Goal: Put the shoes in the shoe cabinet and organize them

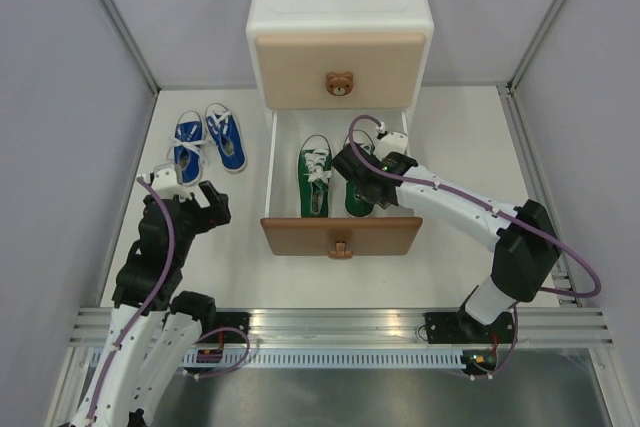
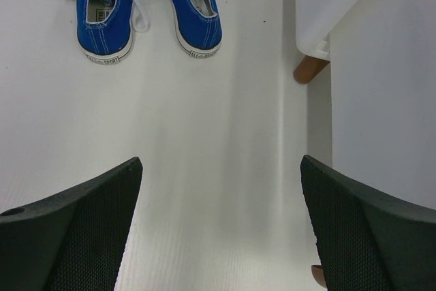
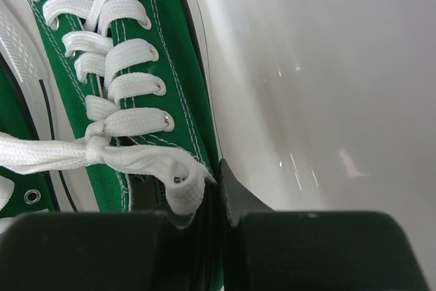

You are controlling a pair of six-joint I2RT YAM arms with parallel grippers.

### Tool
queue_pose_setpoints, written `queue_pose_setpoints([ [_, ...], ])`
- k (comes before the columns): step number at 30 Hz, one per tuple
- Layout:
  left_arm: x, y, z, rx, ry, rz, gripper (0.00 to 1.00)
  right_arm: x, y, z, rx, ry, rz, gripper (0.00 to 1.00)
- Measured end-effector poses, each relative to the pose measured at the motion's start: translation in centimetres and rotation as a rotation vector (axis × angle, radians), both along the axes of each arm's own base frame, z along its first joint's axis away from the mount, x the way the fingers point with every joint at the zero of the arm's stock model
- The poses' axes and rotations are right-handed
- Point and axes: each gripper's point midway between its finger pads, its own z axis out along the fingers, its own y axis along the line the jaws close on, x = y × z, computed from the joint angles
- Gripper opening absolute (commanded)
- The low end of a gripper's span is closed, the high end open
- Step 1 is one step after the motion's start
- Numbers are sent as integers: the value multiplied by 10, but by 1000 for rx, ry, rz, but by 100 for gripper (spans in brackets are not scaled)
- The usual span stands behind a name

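Observation:
The white shoe cabinet point(image 1: 340, 7) stands at the back with its lower brown drawer point(image 1: 340, 235) pulled out. Two green shoes lie in the drawer: the left one point(image 1: 316, 177) is free. My right gripper point(image 1: 362, 179) is shut on the right green shoe point(image 3: 143, 66), pinching its canvas side by the drawer's right wall point(image 3: 306, 66). Two blue shoes point(image 1: 188, 142) point(image 1: 226, 135) sit side by side on the table at the left. My left gripper point(image 1: 205, 197) hovers just short of them, open and with nothing in it point(image 2: 221, 223); the blue shoes point(image 2: 105, 11) point(image 2: 194, 5) lie ahead of it.
The upper beige drawer point(image 1: 340, 65) with a bear knob is closed. A brown cabinet foot point(image 2: 310, 69) shows to the right of the left gripper. Grey walls close in both sides of the white table point(image 1: 460, 137).

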Motion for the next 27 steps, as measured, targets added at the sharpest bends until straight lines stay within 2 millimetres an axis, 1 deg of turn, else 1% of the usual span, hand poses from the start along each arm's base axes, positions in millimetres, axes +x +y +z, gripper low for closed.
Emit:
queue_pose_setpoints([
  [5, 0, 0, 0, 0, 0, 0, 100, -1, -5, 3, -15, -4, -6, 10],
  [9, 0, 0, 0, 0, 0, 0, 100, -3, -7, 0, -19, -2, -10, 10],
  [12, 0, 0, 0, 0, 0, 0, 100, -4, -7, -3, -22, -2, -11, 10],
  [20, 0, 0, 0, 0, 0, 0, 100, -4, -7, -3, -24, -6, -13, 11],
  [22, 0, 0, 0, 0, 0, 0, 100, -3, -8, -3, -26, -10, -15, 13],
  [24, 0, 0, 0, 0, 0, 0, 100, -3, -9, -2, -27, -14, -16, 20],
  [27, 0, 0, 0, 0, 0, 0, 100, -3, -9, 0, -25, -21, -20, 22],
])
